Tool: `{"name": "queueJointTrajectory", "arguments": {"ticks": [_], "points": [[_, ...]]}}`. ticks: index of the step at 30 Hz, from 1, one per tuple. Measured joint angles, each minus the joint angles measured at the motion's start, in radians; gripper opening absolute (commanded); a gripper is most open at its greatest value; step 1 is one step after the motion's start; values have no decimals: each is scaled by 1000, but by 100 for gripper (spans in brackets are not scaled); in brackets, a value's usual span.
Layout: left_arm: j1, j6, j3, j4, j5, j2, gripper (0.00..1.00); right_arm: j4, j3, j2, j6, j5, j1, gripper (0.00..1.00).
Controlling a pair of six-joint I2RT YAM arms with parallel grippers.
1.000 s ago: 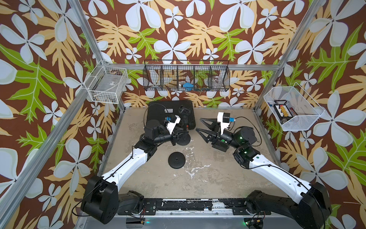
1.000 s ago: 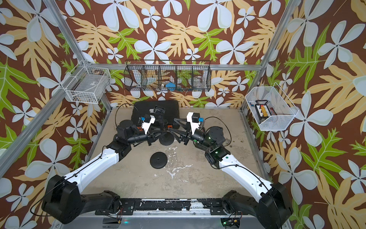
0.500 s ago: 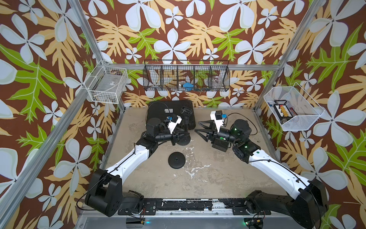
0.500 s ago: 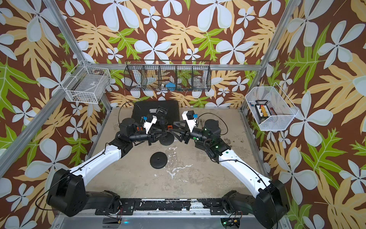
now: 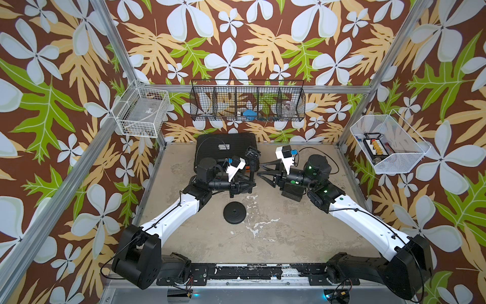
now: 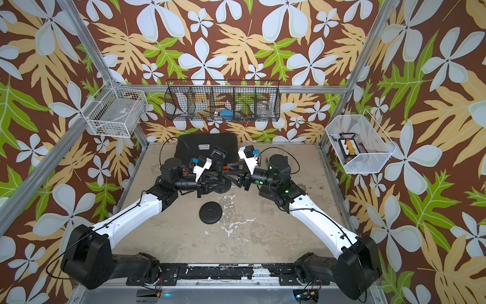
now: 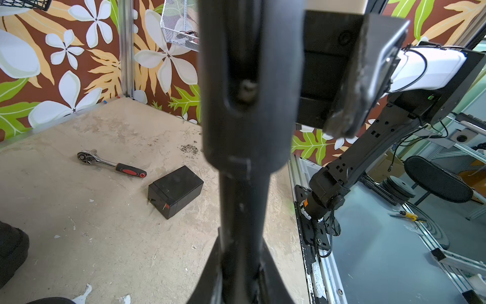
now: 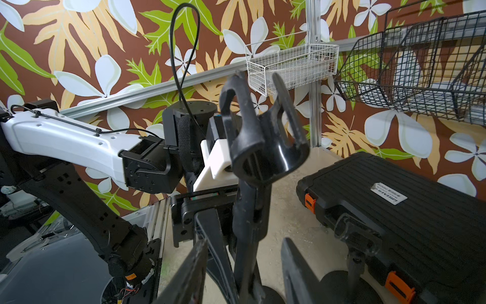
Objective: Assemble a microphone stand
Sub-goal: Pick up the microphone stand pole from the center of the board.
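In both top views the left end effector is clamped on the black stand pole just below frame centre, holding it roughly upright with the clip on top. The right end effector stands open, its fingers apart just to the right of the pole. The round base lies loose on the surface at centre, below both end effectors
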Motion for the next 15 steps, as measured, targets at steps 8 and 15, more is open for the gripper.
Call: {"name": "queueJointTrajectory", "arguments": {"ticks": [8,15], "points": [[-26,19,-2,-3,22,6,0,1,5,15,5,-27,0,48],[-50,33,-2,-29,29,12,0,8,4,22,24,-43,0,43]]}}
